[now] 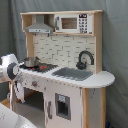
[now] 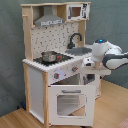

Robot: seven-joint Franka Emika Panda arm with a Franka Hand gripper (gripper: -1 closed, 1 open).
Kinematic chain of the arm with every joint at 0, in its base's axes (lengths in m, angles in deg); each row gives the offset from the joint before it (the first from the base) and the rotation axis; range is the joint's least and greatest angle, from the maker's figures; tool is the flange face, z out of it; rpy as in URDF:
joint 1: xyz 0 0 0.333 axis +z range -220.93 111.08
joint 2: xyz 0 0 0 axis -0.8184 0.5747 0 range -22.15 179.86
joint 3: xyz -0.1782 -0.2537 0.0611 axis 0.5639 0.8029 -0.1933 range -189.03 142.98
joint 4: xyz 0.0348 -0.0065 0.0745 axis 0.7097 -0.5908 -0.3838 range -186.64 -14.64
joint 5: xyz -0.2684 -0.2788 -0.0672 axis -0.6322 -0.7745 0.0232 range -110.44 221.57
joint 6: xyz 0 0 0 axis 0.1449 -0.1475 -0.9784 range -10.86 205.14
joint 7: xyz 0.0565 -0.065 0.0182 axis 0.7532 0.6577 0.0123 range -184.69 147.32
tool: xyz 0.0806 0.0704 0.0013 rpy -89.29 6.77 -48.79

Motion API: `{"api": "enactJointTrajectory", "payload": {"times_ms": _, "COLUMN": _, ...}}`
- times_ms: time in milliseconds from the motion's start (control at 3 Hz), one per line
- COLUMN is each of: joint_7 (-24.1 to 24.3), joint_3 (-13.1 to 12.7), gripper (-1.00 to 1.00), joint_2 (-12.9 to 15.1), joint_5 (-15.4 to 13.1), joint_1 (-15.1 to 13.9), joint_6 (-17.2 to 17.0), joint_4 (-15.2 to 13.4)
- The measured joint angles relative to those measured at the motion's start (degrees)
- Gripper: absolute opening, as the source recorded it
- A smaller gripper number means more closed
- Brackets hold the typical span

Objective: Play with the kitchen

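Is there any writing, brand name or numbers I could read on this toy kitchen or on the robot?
None can be read.
White toy microwave on the top shelf: its keypad shows small marks, too blurred to read.
Round grey knobs below the stovetop: no legible markings.
White robot arm: no readable label or logo in either exterior view.

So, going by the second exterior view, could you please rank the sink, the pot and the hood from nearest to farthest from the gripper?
From the gripper, low at the kitchen's right front:
1. Sink, just above-left on the counter.
2. Pot, further left on the stovetop.
3. Hood, high at upper left.
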Motion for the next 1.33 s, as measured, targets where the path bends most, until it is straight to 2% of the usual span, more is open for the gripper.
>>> {"api": "enactJointTrajectory", "payload": {"times_ms": 333, "joint_7": -3.9, "joint_3": -1.3, "gripper": 1.00, "joint_2": 3.5, "joint_5": -0.2, "joint_1": -1.2, "joint_6": 2.0, "joint_4": 0.0}}
{"api": "enactJointTrajectory", "payload": {"times_ms": 667, "joint_7": -6.0, "joint_3": -1.3, "gripper": 1.00, "joint_2": 3.5, "joint_5": -0.2, "joint_1": -1.8, "joint_6": 1.9, "joint_4": -0.2}}
{"api": "enactJointTrajectory", "payload": {"times_ms": 1000, "joint_7": -6.3, "joint_3": -1.3, "gripper": -1.00, "joint_2": 3.6, "joint_5": -0.2, "joint_1": -2.0, "joint_6": 1.9, "joint_4": -0.2}}
{"api": "enactJointTrajectory", "payload": {"times_ms": 1333, "joint_7": -8.9, "joint_3": -1.9, "gripper": -1.00, "joint_2": 4.2, "joint_5": -0.2, "joint_1": -3.9, "joint_6": 2.2, "joint_4": -0.2}}
